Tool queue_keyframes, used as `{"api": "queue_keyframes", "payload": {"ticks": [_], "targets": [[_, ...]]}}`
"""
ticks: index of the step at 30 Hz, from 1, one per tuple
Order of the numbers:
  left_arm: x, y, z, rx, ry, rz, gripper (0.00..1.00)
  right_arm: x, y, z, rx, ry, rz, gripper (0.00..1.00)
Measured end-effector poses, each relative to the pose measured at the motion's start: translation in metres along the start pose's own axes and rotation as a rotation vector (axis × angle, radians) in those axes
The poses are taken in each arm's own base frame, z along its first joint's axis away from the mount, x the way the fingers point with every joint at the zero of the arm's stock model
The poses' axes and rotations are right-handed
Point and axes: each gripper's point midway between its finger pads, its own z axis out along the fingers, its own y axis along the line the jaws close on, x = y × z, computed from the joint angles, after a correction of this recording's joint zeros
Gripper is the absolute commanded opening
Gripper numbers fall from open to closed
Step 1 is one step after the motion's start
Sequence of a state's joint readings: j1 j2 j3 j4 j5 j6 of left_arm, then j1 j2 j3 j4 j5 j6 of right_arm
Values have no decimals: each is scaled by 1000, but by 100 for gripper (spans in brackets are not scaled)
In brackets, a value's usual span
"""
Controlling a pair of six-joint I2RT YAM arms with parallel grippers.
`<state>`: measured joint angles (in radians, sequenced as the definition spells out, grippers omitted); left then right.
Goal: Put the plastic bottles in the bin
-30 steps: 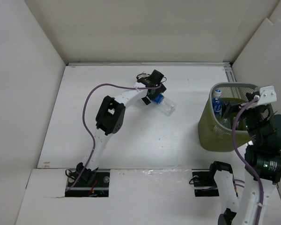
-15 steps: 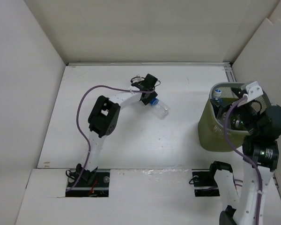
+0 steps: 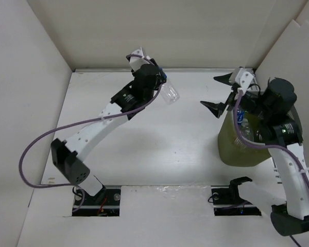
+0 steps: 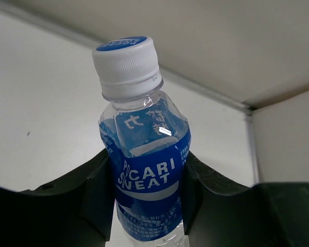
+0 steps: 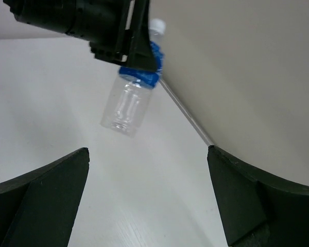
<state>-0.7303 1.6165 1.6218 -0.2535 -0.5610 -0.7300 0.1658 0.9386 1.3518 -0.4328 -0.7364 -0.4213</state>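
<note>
One small clear bottle (image 4: 144,139) clamped in the left claw (image 4: 145,167), pinched across the blue label just below the shoulder, cap end tilted back toward the wrist. Hangs tilted in the air well to the left of the bin (image 3: 230,146), clear of the table (image 3: 159,149).

Looks empty and see-through below the label, so probably feather-light. Thin-walled and springy by the look of it, likely to dent under a hard squeeze and to slide on the smooth film. Best taken round the labelled waist, as now, not by the bare lower half.

Reads "Pocari Sweat" in white on blue; white cap with a blue top.

Right claw (image 3: 220,92) spread wide, holding nothing, raised just left of the bin's rim. Second bottle (image 3: 239,114), blue-capped, already inside the bin against its left wall.
</note>
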Motion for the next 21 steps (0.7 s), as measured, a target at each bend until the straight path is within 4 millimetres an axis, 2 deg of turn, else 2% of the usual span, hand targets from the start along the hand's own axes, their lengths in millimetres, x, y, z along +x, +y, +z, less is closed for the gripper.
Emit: {"api": "queue_keyframes", "payload": {"ticks": [4, 6, 8, 12, 17, 21], "targets": [[-57, -45, -61, 187, -150, 30, 0, -13, 27, 41, -130, -57, 1, 100], [-75, -61, -87, 260, -206, 45, 0, -9, 37, 63, -171, -58, 23, 100], [-86, -73, -108, 321, -242, 57, 0, -2, 45, 83, -189, -46, 49, 100], [-84, -80, -128, 392, -269, 102, 0, 4, 54, 106, -158, -19, 87, 100], [-67, -84, -145, 496, -256, 139, 0, -18, 59, 118, -125, -91, 109, 100], [-61, -79, -157, 568, -254, 132, 0, -17, 68, 136, -127, -95, 146, 100]]}}
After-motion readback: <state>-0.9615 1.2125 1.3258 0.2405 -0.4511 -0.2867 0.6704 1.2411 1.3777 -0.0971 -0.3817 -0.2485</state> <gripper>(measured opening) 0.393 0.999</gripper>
